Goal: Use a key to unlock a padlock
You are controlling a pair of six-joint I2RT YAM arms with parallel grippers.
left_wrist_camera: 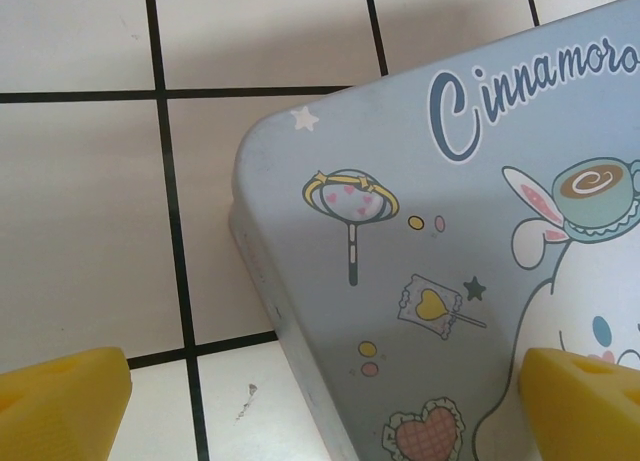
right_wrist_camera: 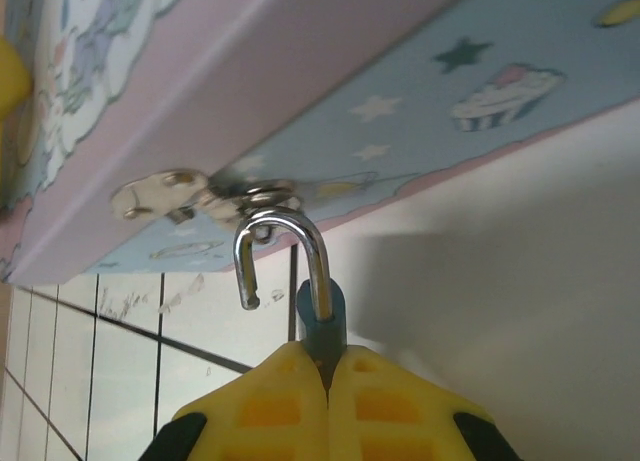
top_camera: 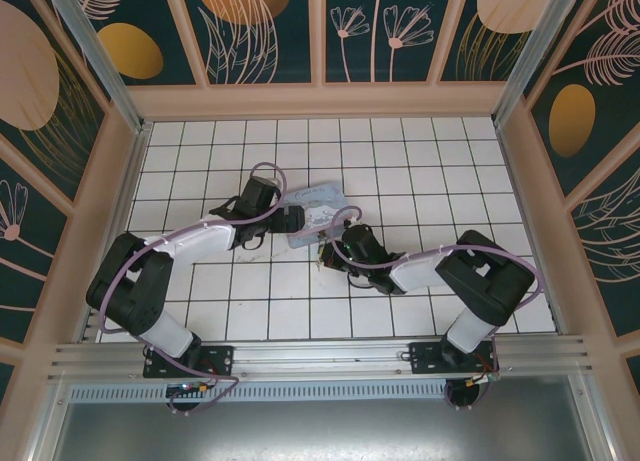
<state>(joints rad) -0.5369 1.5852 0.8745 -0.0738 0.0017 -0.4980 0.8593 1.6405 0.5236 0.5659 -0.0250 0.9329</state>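
My right gripper [right_wrist_camera: 327, 361] is shut on the small dark bluish padlock [right_wrist_camera: 323, 316], pinching its body between the yellow fingertips. The padlock's metal shackle [right_wrist_camera: 315, 251] stands open, its free end out of the body, and it hooks through the metal hasp [right_wrist_camera: 165, 193] on the front of the pastel tin box [right_wrist_camera: 400, 91]. From above, this gripper [top_camera: 328, 249] sits at the tin's near side. My left gripper [left_wrist_camera: 325, 401] is open over the left edge of the tin's lid [left_wrist_camera: 430, 231], one yellow finger [left_wrist_camera: 65, 396] above the floor, the other [left_wrist_camera: 585, 406] above the lid. The key is out of view.
The tin box [top_camera: 318, 209] lies mid-floor on white tiles, between both arms. Wooden walls with dark patterned panels [top_camera: 320, 41] enclose the floor. An aluminium rail [top_camera: 320, 356] carrying the arm bases runs along the near edge.
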